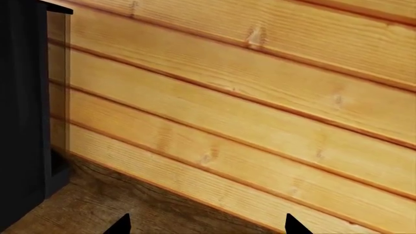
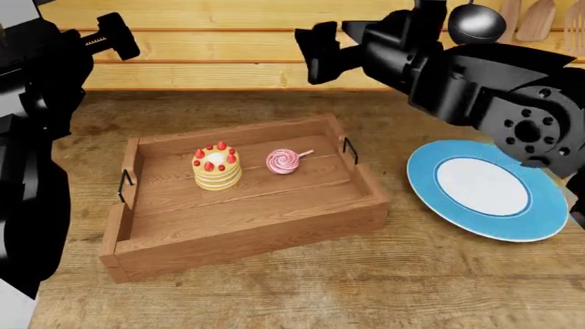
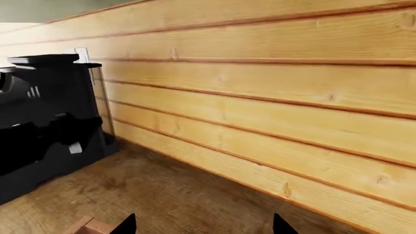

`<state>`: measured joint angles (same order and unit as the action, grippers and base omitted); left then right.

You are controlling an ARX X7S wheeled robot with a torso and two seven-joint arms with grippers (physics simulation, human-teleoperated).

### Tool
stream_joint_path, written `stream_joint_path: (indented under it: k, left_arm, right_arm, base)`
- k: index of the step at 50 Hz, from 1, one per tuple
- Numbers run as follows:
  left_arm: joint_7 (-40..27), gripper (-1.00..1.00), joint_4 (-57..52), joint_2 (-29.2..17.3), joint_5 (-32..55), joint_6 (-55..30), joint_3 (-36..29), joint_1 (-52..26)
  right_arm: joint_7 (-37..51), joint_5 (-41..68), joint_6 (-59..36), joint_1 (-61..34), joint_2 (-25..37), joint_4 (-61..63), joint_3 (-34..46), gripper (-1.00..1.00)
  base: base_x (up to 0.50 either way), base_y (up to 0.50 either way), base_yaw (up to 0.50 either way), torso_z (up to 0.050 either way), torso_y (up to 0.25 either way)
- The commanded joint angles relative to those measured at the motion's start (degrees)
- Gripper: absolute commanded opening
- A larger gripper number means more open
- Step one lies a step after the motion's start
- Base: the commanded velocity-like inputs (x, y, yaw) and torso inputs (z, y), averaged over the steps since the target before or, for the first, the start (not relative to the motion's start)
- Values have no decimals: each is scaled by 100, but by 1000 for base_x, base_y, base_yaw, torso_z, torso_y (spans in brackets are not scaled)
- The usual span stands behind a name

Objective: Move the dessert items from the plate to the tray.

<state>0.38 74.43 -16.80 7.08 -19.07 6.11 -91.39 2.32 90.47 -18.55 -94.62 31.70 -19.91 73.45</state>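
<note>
At centre frame, inside the brown wooden tray, sit the strawberry-topped yellow layer cake and pink swirl lollipop; both grippers, left and right, gape wide, empty.

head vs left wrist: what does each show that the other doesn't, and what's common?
Only the head view: the tray holding the layer cake and lollipop, and the blue-rimmed plate, with nothing on it. Only the left wrist view: a black appliance against the wall, plus the left claw, tips apart and holding nothing. Both: the plank wall and wooden countertop.
</note>
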Motion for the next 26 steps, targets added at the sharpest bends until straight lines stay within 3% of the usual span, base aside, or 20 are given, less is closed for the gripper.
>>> stream_joint_path:
  k: [1,11,26]
  left_arm:
    - [10,100,0,4,-33,-15,22,3]
    - [50,100,-23,9,-57,-29,29,12]
    - [154,100,-515,33,-36,-290,14,219]
  right_arm:
    - [921,559,6,-75,1307,1945,-516,100]
    - [1722,699,569,321,2265,3748,-868,100]
    - [2196,383,1381,1110,2764,4862,-951,100]
  base:
    - [0,0,0,0,0]
    - [0,0,0,0,0]
    - [0,0,0,0,0]
